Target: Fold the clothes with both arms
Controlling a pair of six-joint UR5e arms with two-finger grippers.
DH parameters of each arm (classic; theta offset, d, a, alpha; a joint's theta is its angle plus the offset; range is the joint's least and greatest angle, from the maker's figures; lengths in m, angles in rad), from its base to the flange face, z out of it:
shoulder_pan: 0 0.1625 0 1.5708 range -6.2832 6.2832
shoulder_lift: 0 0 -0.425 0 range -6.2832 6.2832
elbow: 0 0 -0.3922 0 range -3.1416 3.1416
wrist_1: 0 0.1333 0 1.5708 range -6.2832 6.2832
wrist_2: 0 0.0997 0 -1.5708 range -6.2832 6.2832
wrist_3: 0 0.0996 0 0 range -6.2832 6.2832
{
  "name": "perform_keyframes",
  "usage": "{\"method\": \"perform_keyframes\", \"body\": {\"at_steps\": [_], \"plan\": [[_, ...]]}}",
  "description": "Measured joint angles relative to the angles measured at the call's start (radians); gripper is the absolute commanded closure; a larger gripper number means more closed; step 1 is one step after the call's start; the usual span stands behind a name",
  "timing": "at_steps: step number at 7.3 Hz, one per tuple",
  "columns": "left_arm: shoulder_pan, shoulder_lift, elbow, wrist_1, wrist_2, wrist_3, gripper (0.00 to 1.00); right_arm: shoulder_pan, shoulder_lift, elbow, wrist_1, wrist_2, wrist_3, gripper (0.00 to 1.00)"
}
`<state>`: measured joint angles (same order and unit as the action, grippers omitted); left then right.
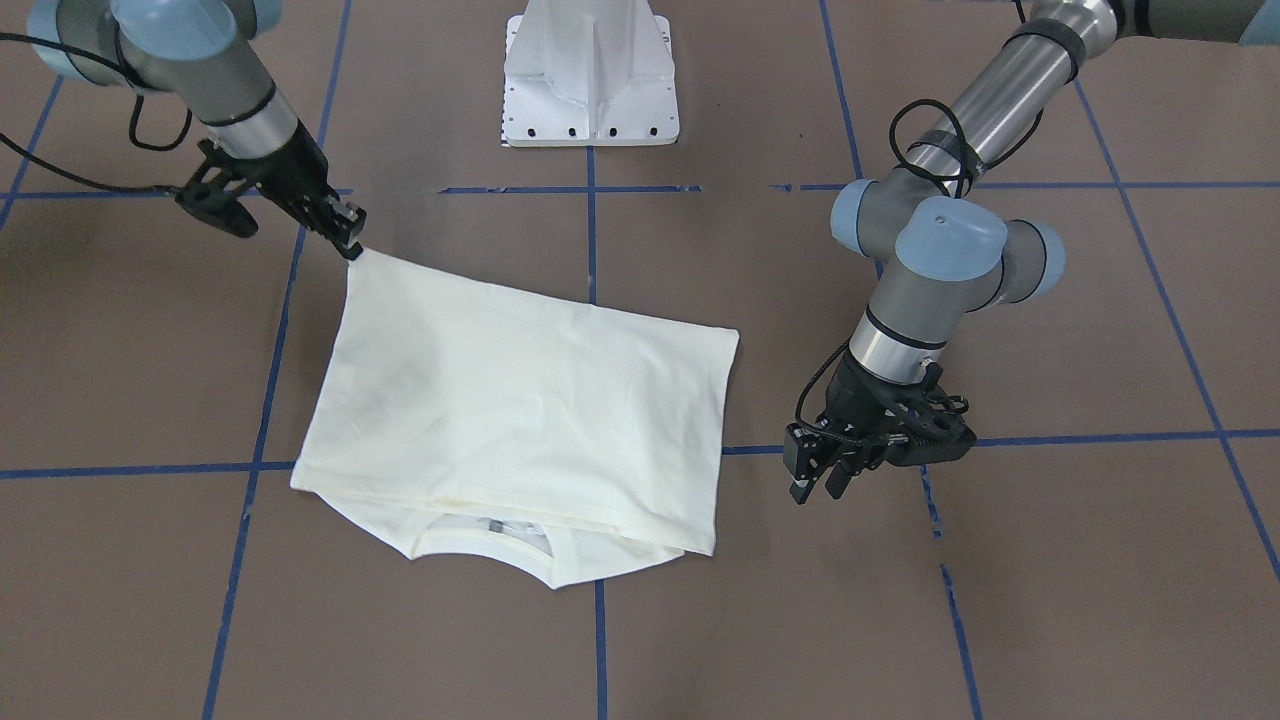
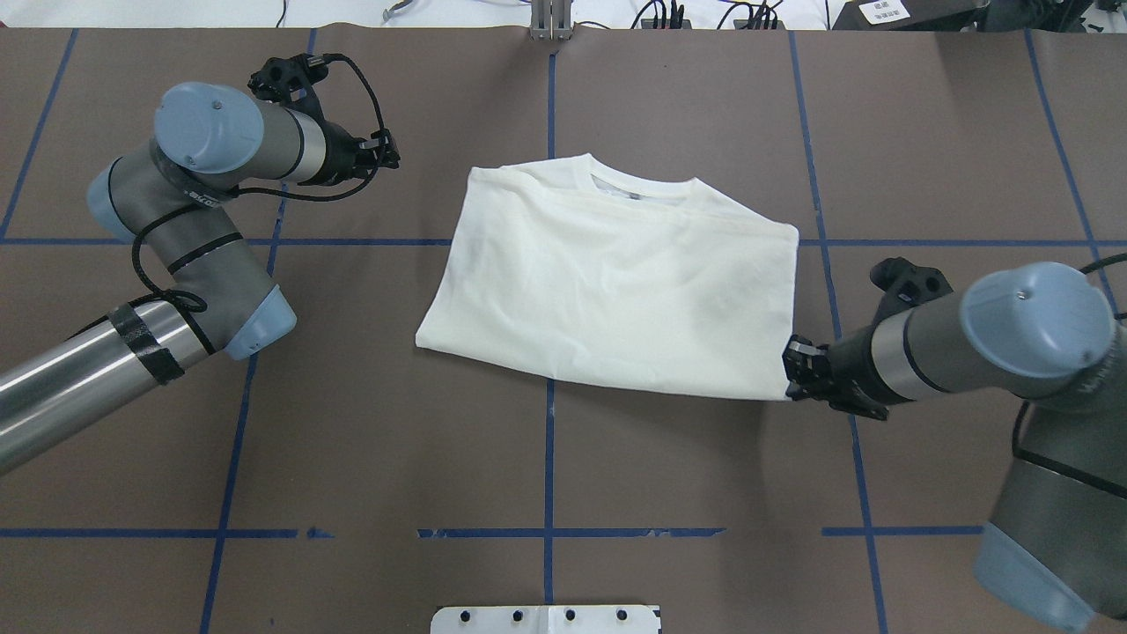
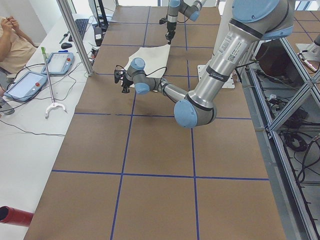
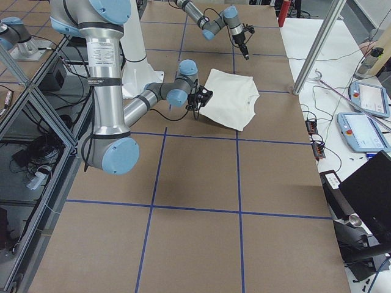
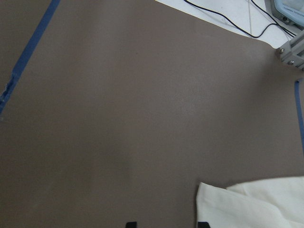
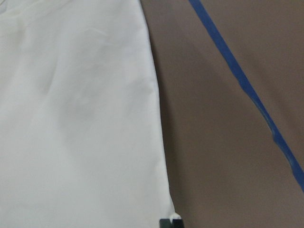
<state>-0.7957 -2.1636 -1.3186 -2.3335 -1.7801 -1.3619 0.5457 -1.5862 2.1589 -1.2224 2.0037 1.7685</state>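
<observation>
A cream-white T-shirt (image 2: 616,282) lay folded into a rough rectangle near the middle of the brown table (image 2: 546,458), plain side up. No print showed. Its neckline sat at the edge farthest from my base, with a small grey label (image 2: 634,195) inside the collar. There, a lower layer of cloth peeked out from under the folded top layer.

My right gripper (image 2: 790,370) was clamped on the shirt's near corner on my right side. In the front-facing view that corner was drawn out to a point between the fingers. My right wrist camera showed the shirt's straight side edge running down to one black fingertip (image 6: 170,222) at the bottom of its view.

My left gripper (image 2: 392,154) held nothing. Its two fingers were spread apart, and it was beside the far left part of the shirt, near the cloth but not touching it. My left wrist camera showed mostly bare table, with a corner of the shirt at the lower right.

Blue tape lines (image 2: 549,440) crossed the table in a grid, and one ran under the shirt. The white pedestal base (image 1: 592,70) stood behind the shirt, apart from it.
</observation>
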Motion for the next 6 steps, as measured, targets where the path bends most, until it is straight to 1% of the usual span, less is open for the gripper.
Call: {"method": "perform_keyframes", "body": {"at_steps": [1,2,3,4,5,6], "plan": [[0.003,-0.003,-0.004,-0.002,-0.004,0.0,0.47,-0.037,-0.075,0.098,0.0,0.125,0.002,1.0],[0.01,-0.004,-0.011,-0.003,-0.021,-0.004,0.47,-0.093,-0.113,0.157,0.0,0.243,0.005,0.01],[0.018,-0.005,-0.024,-0.004,-0.058,-0.019,0.47,-0.165,-0.126,0.181,-0.001,0.309,0.009,0.0],[0.023,-0.002,-0.046,-0.002,-0.121,-0.043,0.44,-0.226,-0.13,0.184,-0.001,0.316,0.012,0.0],[0.028,0.011,-0.082,0.0,-0.197,-0.089,0.4,-0.246,-0.129,0.183,-0.001,0.301,0.013,0.0],[0.046,0.03,-0.137,0.003,-0.252,-0.18,0.38,-0.223,-0.127,0.182,0.0,0.293,0.012,0.0]]}}
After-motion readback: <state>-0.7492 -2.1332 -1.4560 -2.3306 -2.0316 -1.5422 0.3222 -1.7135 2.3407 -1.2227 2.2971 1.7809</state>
